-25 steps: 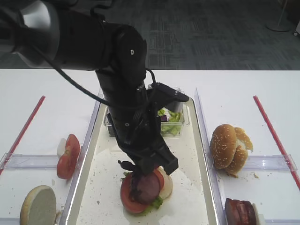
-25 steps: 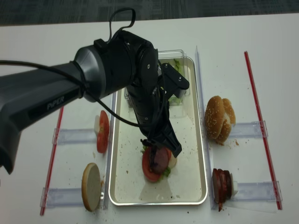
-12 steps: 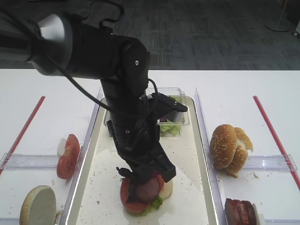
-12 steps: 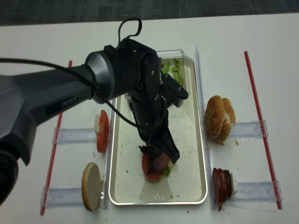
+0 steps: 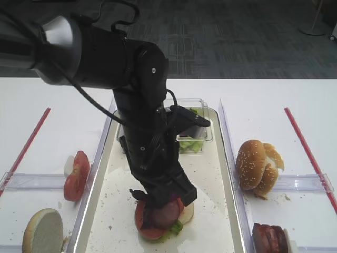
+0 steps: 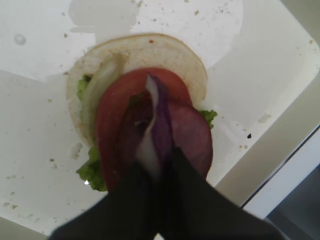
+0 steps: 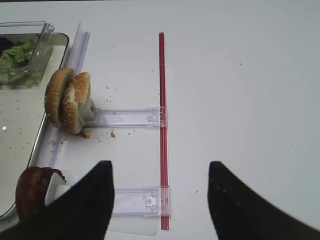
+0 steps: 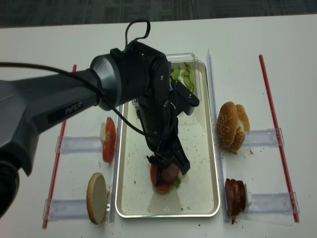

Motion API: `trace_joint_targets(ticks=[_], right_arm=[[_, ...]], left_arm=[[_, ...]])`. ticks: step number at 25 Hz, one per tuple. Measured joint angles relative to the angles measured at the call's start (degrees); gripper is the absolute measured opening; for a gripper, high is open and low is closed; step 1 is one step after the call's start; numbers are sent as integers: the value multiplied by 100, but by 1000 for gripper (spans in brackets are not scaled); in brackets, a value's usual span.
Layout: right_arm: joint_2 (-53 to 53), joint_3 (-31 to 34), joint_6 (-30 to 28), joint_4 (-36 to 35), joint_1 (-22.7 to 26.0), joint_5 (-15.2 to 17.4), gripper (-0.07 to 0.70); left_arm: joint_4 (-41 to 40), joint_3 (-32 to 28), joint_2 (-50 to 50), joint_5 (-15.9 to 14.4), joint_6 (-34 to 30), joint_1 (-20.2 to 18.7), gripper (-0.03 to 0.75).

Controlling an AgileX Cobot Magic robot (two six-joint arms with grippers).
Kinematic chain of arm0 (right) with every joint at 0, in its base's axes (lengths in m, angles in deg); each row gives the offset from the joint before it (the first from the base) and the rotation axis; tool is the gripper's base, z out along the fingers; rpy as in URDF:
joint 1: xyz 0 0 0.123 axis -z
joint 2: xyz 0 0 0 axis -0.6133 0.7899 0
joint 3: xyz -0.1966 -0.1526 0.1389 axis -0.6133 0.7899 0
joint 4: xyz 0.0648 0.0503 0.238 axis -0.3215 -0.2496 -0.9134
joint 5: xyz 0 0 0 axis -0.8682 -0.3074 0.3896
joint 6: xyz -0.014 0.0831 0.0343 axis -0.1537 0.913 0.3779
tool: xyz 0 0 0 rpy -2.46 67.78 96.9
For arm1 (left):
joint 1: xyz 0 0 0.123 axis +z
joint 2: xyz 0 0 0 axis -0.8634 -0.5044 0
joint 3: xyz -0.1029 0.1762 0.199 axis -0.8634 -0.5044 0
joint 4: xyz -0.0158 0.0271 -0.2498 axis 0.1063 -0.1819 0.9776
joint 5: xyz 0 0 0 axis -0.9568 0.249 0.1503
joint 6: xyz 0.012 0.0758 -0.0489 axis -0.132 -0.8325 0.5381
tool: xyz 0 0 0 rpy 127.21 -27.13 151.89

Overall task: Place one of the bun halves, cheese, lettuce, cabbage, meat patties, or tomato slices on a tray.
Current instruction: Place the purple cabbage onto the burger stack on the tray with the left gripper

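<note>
White table (image 5: 263,95), red strips (image 7: 161,100) (two), clear tub (image 5: 206,134)

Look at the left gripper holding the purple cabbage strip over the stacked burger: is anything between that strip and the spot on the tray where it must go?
Nothing visible does. The left gripper, shut on the cabbage, holds it right over the meat patty and tomato slice stacked on the bun half in the tray.

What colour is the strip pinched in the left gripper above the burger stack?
Deep purple with a pale white edge: the cabbage, clearest in the left wrist view.
</note>
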Motion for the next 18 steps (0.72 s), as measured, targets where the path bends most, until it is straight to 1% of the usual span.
trace_joint_targets(ticks=[6, 11, 18], right_arm=[[0, 0, 0, 0, 0, 0, 445], [0, 0, 0, 0, 0, 0, 445], [0, 0, 0, 0, 0, 0, 445]], left_arm=[[28, 0, 0, -23, -36, 0, 22], [294, 0, 0, -50, -213, 0, 29], [294, 0, 0, -63, -286, 0, 41]])
